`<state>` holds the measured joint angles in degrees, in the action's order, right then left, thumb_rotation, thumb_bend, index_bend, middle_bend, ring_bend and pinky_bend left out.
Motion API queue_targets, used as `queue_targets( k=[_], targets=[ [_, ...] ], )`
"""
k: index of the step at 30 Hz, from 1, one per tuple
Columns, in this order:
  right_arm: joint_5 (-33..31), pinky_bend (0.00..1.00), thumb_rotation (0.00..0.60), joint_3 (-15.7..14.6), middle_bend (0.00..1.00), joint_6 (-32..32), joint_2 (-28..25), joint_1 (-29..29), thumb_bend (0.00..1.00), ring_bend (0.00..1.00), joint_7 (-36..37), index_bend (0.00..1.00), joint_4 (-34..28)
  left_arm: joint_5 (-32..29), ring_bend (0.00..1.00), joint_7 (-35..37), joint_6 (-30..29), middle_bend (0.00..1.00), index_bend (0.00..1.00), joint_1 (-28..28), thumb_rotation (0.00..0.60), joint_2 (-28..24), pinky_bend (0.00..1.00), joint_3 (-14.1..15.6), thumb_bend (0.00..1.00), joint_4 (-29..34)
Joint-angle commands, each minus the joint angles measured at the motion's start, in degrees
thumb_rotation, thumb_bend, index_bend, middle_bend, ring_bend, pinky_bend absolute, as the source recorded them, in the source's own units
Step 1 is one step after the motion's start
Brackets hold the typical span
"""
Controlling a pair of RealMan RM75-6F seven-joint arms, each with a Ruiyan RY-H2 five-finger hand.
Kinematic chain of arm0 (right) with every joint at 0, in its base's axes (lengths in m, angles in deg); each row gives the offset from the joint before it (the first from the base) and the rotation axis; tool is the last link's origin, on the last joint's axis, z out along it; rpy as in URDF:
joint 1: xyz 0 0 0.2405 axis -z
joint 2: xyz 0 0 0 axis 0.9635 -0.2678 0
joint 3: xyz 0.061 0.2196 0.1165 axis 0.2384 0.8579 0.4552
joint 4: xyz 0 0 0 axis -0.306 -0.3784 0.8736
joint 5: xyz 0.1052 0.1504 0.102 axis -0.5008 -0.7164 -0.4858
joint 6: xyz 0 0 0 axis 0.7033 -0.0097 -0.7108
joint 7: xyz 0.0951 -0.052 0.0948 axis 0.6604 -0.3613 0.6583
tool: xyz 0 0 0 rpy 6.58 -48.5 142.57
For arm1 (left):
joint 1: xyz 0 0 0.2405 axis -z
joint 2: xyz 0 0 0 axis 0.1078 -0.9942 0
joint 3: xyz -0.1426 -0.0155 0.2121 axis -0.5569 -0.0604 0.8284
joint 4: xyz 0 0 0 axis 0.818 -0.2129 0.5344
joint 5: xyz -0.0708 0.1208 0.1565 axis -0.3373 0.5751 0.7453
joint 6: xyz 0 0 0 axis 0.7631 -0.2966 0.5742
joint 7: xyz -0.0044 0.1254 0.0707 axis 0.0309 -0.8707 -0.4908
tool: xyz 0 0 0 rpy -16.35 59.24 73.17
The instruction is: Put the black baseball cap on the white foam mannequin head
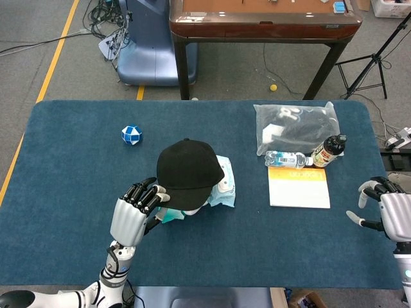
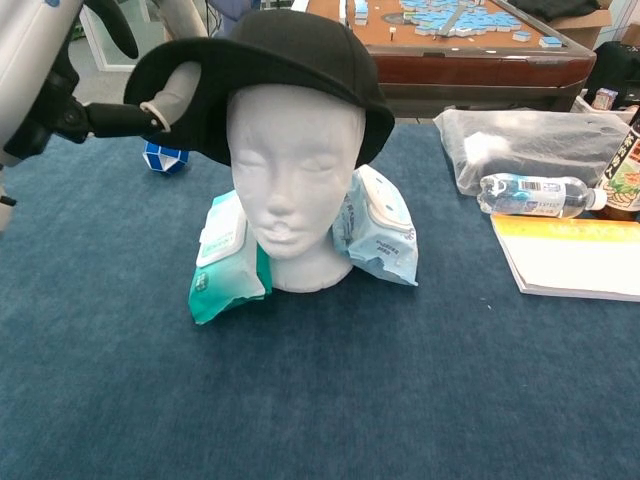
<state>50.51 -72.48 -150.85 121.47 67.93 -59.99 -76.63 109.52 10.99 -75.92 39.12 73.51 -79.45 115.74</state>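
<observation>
The black baseball cap [image 1: 187, 172] [image 2: 280, 60] sits on top of the white foam mannequin head [image 2: 293, 180], covering its crown down to the forehead. The brim points toward the robot. My left hand [image 1: 133, 215] [image 2: 60, 90] pinches the brim's edge, thumb under it and fingers over it. In the head view the cap hides nearly all of the mannequin head. My right hand [image 1: 390, 210] hovers at the table's right edge, fingers spread, holding nothing.
Two wet-wipe packs [image 2: 228, 260] [image 2: 375, 235] lean against the mannequin's neck. A blue-white puzzle ball [image 1: 131, 135] lies back left. A clear bag [image 1: 295, 127], water bottle [image 1: 286, 158], dark bottle [image 1: 328, 151] and orange-white booklet [image 1: 298, 186] lie to the right.
</observation>
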Motion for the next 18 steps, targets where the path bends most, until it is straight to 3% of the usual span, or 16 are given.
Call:
queue_targets(
  k=[1,8,18],
  targets=[
    [0.01,0.32,0.6,-0.01,0.44,0.02,0.03,-0.02,0.0,0.24,-0.07,0.66,0.0,1.13,0.31,-0.63,0.25,0.51,0.84,-0.67,0.6,-0.01,0.48,0.85,0.54,-0.12],
    [0.0,0.32,0.6,0.0,0.44,-0.01,0.01,0.0,0.0,0.24,-0.05,0.66,-0.01,1.76,0.31,-1.23,1.97,0.51,0.76,-1.75,0.6,0.39,0.48,1.37,0.54,-0.54],
    [-0.06,0.32,0.6,0.06,0.44,-0.04,-0.05,0.01,0.0,0.24,0.08,0.66,0.0,1.89,0.31,-0.64,3.04,0.51,0.48,-2.56,0.6,0.14,0.48,0.17,0.53,0.1]
  ],
)
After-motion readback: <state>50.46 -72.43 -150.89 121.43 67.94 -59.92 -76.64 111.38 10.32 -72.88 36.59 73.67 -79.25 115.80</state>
